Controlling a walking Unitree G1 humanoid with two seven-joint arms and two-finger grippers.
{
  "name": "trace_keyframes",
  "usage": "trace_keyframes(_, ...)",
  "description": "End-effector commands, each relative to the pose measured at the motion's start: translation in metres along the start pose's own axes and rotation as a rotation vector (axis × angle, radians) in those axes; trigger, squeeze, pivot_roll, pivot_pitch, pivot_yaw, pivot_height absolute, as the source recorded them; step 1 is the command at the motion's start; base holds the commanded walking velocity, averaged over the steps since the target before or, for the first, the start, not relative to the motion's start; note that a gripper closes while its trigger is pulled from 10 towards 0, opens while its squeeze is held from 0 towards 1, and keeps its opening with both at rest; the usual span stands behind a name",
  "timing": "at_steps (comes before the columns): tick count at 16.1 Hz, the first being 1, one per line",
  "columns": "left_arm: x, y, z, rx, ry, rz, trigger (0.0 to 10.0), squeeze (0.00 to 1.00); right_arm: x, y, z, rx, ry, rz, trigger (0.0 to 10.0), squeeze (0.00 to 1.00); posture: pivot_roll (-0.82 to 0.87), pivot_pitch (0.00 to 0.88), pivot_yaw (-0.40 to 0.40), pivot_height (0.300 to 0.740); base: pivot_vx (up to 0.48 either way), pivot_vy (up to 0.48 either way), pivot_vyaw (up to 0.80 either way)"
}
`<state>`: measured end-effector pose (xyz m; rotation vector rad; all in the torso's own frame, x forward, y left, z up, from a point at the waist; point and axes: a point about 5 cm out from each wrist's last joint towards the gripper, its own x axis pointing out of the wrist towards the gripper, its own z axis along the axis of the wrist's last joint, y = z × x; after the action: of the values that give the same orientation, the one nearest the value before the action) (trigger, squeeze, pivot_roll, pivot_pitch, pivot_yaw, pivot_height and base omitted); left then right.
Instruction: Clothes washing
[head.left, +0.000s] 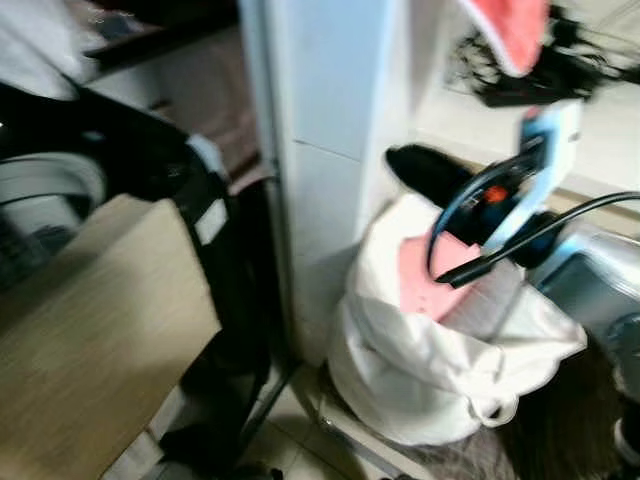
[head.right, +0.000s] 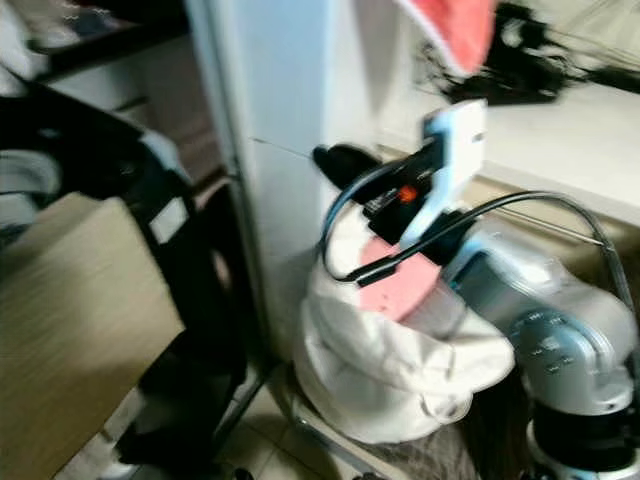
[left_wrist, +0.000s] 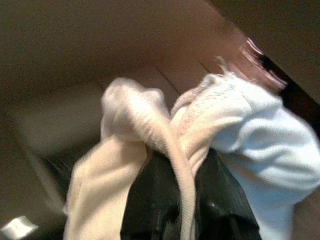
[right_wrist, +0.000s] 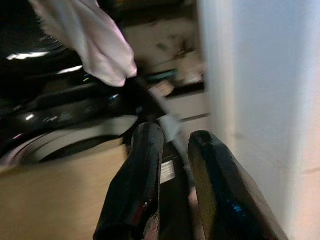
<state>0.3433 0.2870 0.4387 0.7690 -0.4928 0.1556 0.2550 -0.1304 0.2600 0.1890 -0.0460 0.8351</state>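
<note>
While the left gripper is clamped on a pale, bunched garment, the step looks like carrying laundry from the white bag to the washer. Next, swing it over the drum and let go. The right gripper hangs empty, fingers slightly apart; pink cloth sits in the bag.
</note>
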Motion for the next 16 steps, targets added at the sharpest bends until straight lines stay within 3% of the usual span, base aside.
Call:
trace_keyframes(1,-0.002,-0.040,-0.038,-0.073,0.123,-0.167,0.0,0.00,0.000,0.005,-0.003,-0.032,0.010,0.015,10.0,0.00,-0.07,0.000,0.035,0.740,0.000,0.000,0.00)
trace_keyframes(3,-0.013,-0.070,-0.077,-0.049,0.268,-0.290,0.0,0.00,0.002,0.007,-0.010,-0.057,0.061,0.025,10.0,0.00,-0.08,0.000,0.031,0.740,0.000,0.000,0.00)
trace_keyframes(4,-0.018,-0.075,-0.086,-0.032,0.304,-0.315,0.0,0.00,0.002,0.007,-0.012,-0.065,0.076,0.028,10.0,0.00,-0.08,0.000,0.031,0.740,0.000,0.000,0.00)
trace_keyframes(5,-0.029,-0.084,-0.108,-0.047,0.416,-0.331,0.0,0.00,0.002,0.013,-0.023,-0.099,0.160,0.054,10.0,0.00,-0.08,0.000,0.031,0.740,0.000,0.000,0.00)
trace_keyframes(6,-0.037,-0.086,-0.121,-0.071,0.501,-0.306,0.0,0.00,0.001,0.017,-0.030,-0.104,0.200,0.082,10.0,0.00,-0.08,0.000,0.031,0.740,0.000,0.000,0.00)
trace_keyframes(7,-0.038,-0.086,-0.124,-0.075,0.521,-0.299,0.0,0.00,0.001,0.018,-0.030,-0.102,0.204,0.089,10.0,0.00,-0.08,0.000,0.031,0.740,0.000,0.000,0.00)
trace_keyframes(8,-0.047,-0.067,-0.139,-0.046,0.625,-0.186,0.0,0.00,-0.001,0.027,-0.030,-0.093,0.211,0.150,10.0,0.00,-0.10,0.000,0.032,0.740,0.000,0.000,0.00)
trace_keyframes(9,-0.051,-0.060,-0.144,-0.036,0.664,-0.172,0.0,0.00,-0.001,0.030,-0.030,-0.089,0.214,0.172,10.0,0.00,-0.09,0.000,0.030,0.740,0.000,0.000,0.00)
trace_keyframes(11,-0.061,-0.064,-0.153,-0.084,0.762,-0.283,0.0,0.00,-0.002,0.036,-0.035,-0.090,0.247,0.232,10.0,0.00,-0.09,0.000,0.025,0.740,0.000,0.000,0.00)
trace_keyframes(14,-0.067,-0.082,-0.157,-0.166,0.785,-0.422,0.0,0.00,0.002,0.046,-0.036,-0.085,0.235,0.343,10.0,0.00,-0.08,0.000,0.021,0.740,0.000,0.000,0.00)
trace_keyframes(16,-0.065,-0.083,-0.156,-0.124,0.761,-0.417,0.0,0.00,0.002,0.046,-0.032,-0.068,0.213,0.363,10.0,0.00,-0.08,0.000,0.014,0.740,0.000,0.000,0.00)
